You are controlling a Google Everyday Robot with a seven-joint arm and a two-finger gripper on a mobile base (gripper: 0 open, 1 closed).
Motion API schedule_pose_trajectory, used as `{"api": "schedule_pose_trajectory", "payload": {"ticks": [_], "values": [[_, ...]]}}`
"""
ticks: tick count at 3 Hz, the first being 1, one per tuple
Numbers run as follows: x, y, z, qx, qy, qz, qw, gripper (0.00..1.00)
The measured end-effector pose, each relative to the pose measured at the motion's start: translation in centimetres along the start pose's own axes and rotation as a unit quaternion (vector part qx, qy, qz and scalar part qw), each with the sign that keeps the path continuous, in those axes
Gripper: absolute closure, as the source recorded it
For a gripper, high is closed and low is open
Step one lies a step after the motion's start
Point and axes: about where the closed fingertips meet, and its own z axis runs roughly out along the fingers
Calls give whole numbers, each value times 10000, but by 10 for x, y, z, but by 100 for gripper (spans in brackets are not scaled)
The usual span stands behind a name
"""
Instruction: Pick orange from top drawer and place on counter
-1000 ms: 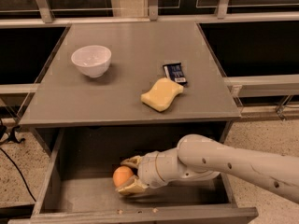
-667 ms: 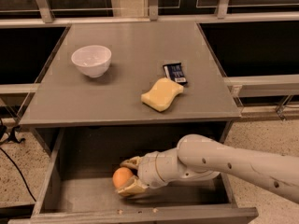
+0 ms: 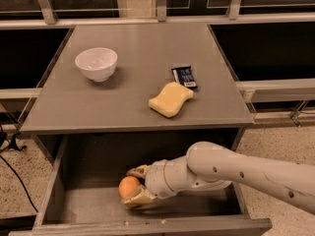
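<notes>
Warm, dim overhead light falls on the table (image 3: 74, 107); the bowl (image 3: 96, 63) and sponge (image 3: 170, 99) above the pincer (image 3: 129, 187) cast soft shadows. The pincer, closed around the orange (image 3: 127, 184) inside the drawer (image 3: 88, 203), sits in deeper shade beneath the table.

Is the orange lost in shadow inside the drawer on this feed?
Camera view: the counter shades the back of the top drawer heavily, yet the orange is clearly lit near the front, gripped by the end effector; same view, only a soft shadow beside the white bowl, no glare.
</notes>
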Motion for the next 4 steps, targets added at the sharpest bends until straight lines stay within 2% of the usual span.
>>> {"api": "schedule_pose_trajectory", "payload": {"ticks": [1, 2, 3, 4], "values": [[-14, 2, -11, 60, 34, -104, 9999, 100], [-41, 5, -32, 116, 124, -269, 9995, 100], [-60, 6, -49, 91, 230, -373, 9990, 100], [-92, 6, -78, -71, 452, -488, 9978, 100]]}}
